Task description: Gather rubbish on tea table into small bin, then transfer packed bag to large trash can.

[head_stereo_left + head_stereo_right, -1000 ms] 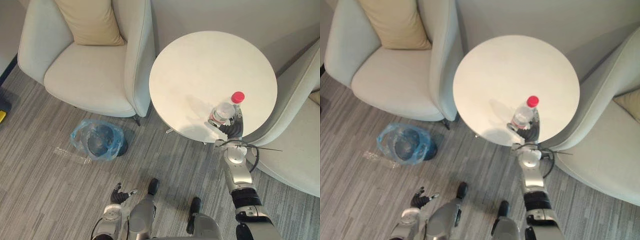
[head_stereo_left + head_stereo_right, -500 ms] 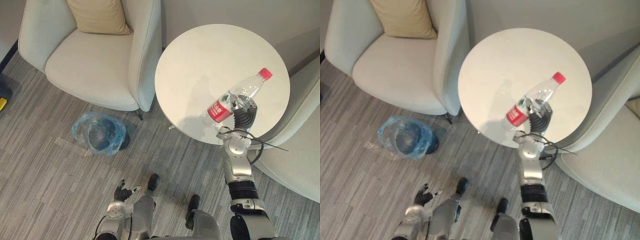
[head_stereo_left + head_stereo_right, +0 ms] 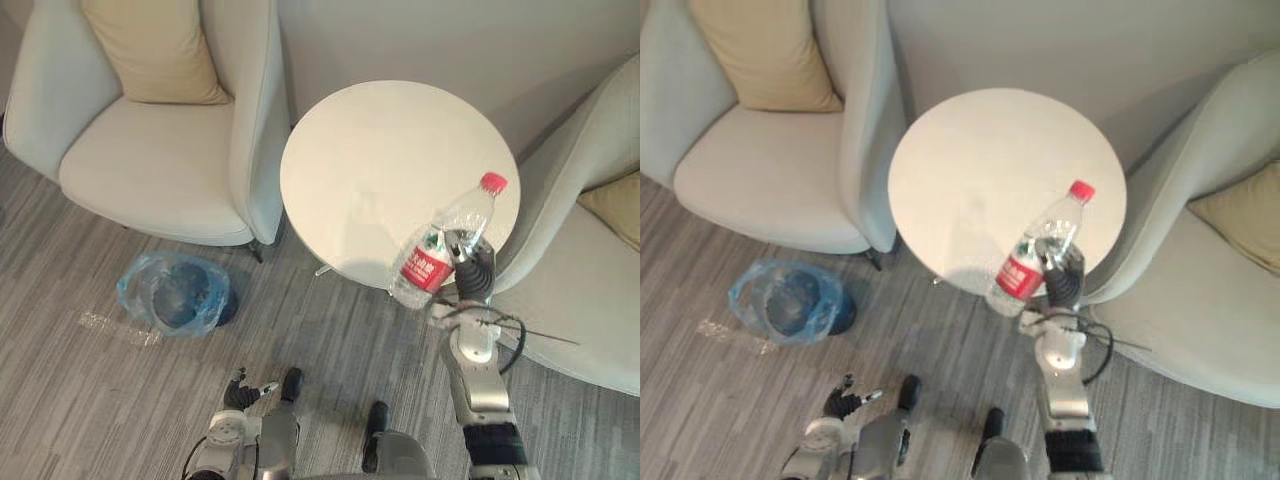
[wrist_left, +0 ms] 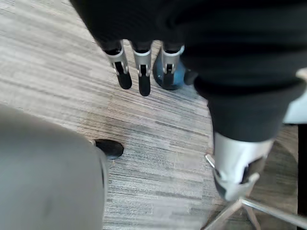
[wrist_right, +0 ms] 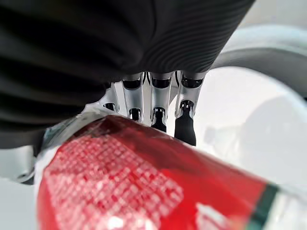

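Observation:
A clear plastic bottle (image 3: 440, 248) with a red cap and red label hangs tilted over the near right edge of the round white tea table (image 3: 380, 160). My right hand (image 3: 470, 268) is shut on it, its fingers (image 5: 158, 112) curled round the red label (image 5: 144, 182). The small dark bin (image 3: 178, 293), lined with a blue plastic bag, stands on the floor to the left of the table. My left hand (image 3: 243, 392) hangs low near the floor with its fingers (image 4: 139, 72) straight and holding nothing.
A cream armchair (image 3: 150, 150) with a tan cushion stands left of the table, close to the bin. A second cream chair (image 3: 590, 260) with a tan cushion stands to the right, near my right arm. Grey striped carpet covers the floor.
My right hand has lifted the bottle off the table, tipped it over and drawn it back to the table's near edge. The camera has shifted between frames. The left hand stays low.

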